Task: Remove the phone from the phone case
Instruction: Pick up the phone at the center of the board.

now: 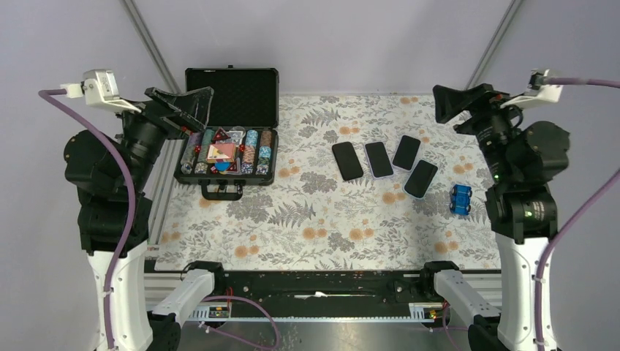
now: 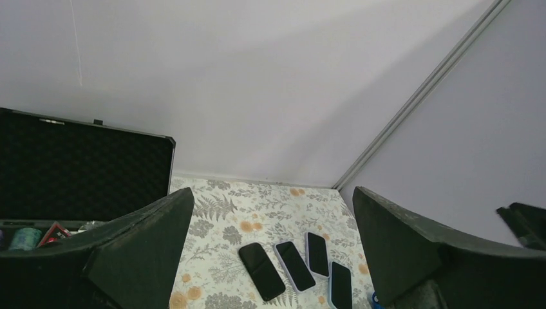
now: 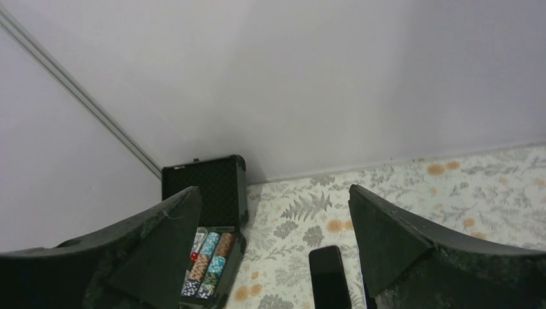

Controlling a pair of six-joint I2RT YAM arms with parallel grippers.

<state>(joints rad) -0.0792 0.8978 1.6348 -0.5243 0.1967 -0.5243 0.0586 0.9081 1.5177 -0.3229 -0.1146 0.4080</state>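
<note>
Nothing's started here as far as I can tell. The left tool point(image 2: 272, 196) and right tool point(image 3: 273, 193) are both up in the air out at the sides, jaws spread wide, holding nothing. Four phones lie flat in a loose row on the desk point(image 1: 292, 219), right of centre, well apart from either tool. The second phone point(image 1: 379, 159) from the left has a pale rim round it and the near-right phone point(image 1: 420, 178) a bluish one, so I'd guess those two are cased, but I can't say which is the target. The far-right one has a pale rim too, and the leftmost looks plain black. So pretty much everything's left: pick one, get down to it, pin the case, peel the phone free. The chip case point(image 1: 232, 95) on the left and blue toy point(image 1: 460, 199) on the right are out of the way
</note>
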